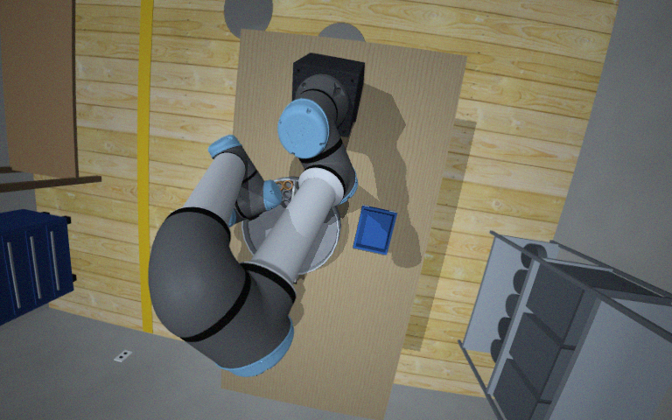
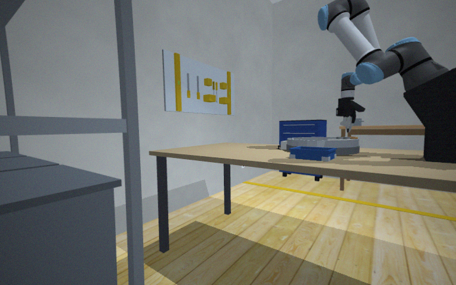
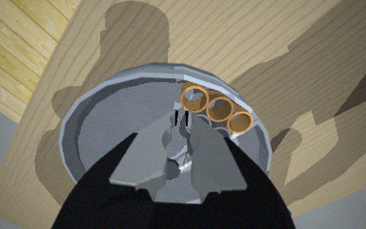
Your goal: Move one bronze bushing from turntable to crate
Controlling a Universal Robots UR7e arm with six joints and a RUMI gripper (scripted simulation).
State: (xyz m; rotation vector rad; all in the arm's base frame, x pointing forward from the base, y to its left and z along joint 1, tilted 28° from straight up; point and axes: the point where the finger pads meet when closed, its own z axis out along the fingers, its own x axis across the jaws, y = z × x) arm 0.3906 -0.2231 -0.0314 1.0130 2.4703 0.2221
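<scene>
In the wrist view, the claw (image 2: 347, 133) (image 3: 181, 111) is pressed together, apparently gripping nothing. The nearest bronze bushing (image 3: 186, 89) stands on the turntable (image 1: 335, 231) (image 2: 346, 143) (image 3: 67, 129), at the claw's one o'clock. Best spread the fingers above it, descend straight without nudging neighbours, then lift clear before heading toward the crate (image 1: 358, 227) (image 2: 312, 154), at the turntable's three o'clock from the top.

Matt metallic bushings (image 3: 239, 133); wood-grained tabletop (image 1: 346, 346) (image 2: 215, 152) (image 3: 219, 29)

Blue crate (image 1: 374, 230) (image 2: 313, 153), orange-brn bushings (image 3: 219, 109), yel. floor stripe (image 1: 143, 163) (image 2: 350, 200) (v. bright).
</scene>
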